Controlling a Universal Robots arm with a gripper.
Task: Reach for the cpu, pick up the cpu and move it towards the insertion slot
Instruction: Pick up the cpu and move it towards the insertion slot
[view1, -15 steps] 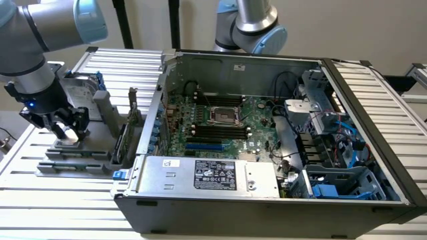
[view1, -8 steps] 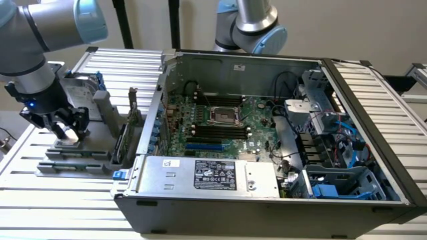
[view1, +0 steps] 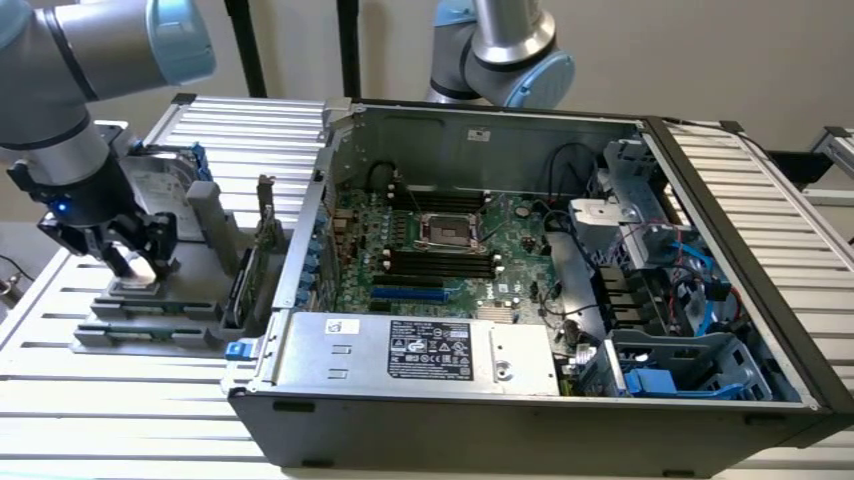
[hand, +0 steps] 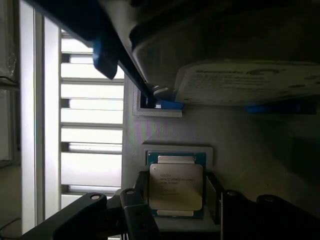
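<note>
Hand (view1: 134, 268) straddles one cpu (hand: 176, 186); pinching or not, cannot tell; one insertion slot (view1: 445, 228) lies well apart.

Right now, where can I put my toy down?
The bare slatted table at the exterior view's lower left, beside the grey holder and computer case, is free. It's crowded at the holder, where the gripper hangs over the cpu, and inside the case.

Exterior view evenly bright; wrist view dim, backlit, slats (hand: 92, 165) glaring.
</note>
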